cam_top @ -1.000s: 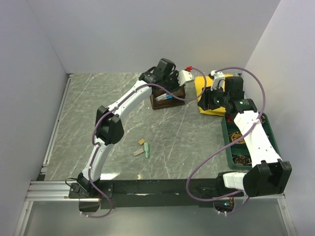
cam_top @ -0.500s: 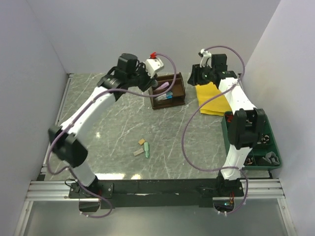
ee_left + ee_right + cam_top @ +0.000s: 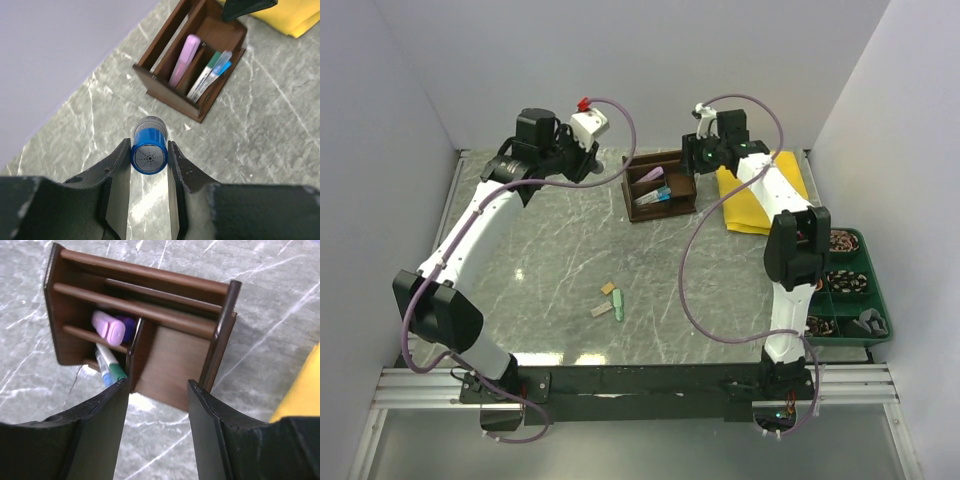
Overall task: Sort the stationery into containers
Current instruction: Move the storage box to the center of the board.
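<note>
My left gripper [image 3: 575, 160] [image 3: 148, 150] is shut on a tiny blue-capped bottle [image 3: 148, 155], held above the table left of the brown wooden organiser [image 3: 665, 208] [image 3: 165, 92]. The organiser holds a purple marker [image 3: 182, 60] [image 3: 110, 327] and white pens with green and blue caps [image 3: 210, 75] [image 3: 107, 367]. My right gripper [image 3: 692, 158] [image 3: 157, 385] is open and empty, just above the organiser's [image 3: 170, 365] right side. Tan and green erasers [image 3: 610, 300] lie on the table in the middle front. The dark green tray [image 3: 868, 262] with coiled bands stands at the right.
A folded yellow cloth [image 3: 760, 195] lies between the organiser and the tray. The table is grey marble, with walls at the left, back and right. The right arm stretches over the cloth toward the organiser.
My left gripper has swung left, away from over the organiser. My right gripper has moved from above the cloth down and left to the organiser's right side.
</note>
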{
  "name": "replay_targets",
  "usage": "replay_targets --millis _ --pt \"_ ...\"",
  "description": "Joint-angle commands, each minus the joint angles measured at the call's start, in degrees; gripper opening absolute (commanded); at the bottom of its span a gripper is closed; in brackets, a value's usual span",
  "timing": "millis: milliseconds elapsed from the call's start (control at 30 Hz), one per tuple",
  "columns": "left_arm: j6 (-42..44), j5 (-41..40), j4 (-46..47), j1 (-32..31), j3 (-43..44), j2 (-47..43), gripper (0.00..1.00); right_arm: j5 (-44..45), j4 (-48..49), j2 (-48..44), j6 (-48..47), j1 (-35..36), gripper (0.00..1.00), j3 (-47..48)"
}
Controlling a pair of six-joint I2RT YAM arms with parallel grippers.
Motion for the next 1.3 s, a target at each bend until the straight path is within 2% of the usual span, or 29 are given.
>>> replay_targets --millis 0,633,667,700,733,800,900,933,1033,1100,1267 --pt "-1.8 0.3 0.9 1.7 -1.0 -3.6 0.01 4.8 1.4 2.6 -0.2 0.5 0.58 4.5" --pt "-2.5 1.6 0.9 3.9 -1.5 -3.1 0.01 11.8 1.7 9.4 -0.8 1.4 0.56 8.2" --pt "-2.5 1.6 0.9 4.0 -1.4 -3.1 0.01 12.4 1.8 9.6 -0.8 1.4 0.54 8.2" --pt "-2.4 1.6 0.9 4.0 -1.4 -3.1 0.02 12.4 1.9 9.6 -0.7 1.6 0.45 8.3" --pt "-2.4 1.6 1.0 4.0 -1.4 -3.2 0.02 12.5 1.8 9.6 -0.6 1.7 0.41 8.2" --pt "-2.3 1.8 0.8 4.0 -1.5 -3.2 0.02 12.7 1.9 9.0 -0.5 1.8 0.35 7.6" --pt "-2.2 2.4 0.8 4.0 -1.6 -3.4 0.02 12.8 1.6 8.1 -0.5 2.3 0.21 6.5" --pt "-2.2 2.4 0.8 4.0 -1.7 -3.5 0.03 13.0 1.6 7.7 -0.4 2.6 0.13 6.0" --pt "-2.0 2.9 0.8 4.0 -2.1 -4.2 0.03 13.5 1.6 5.4 -0.3 3.5 0.03 3.1" --pt "-2.0 3.2 0.8 4.0 -2.6 -4.9 0.04 14.3 1.4 3.0 0.0 4.0 0.00 0.2" --pt "-2.1 3.5 1.3 4.0 -3.6 -7.1 0.04 19.1 2.0 -3.7 5.9 5.7 0.00 -9.1"
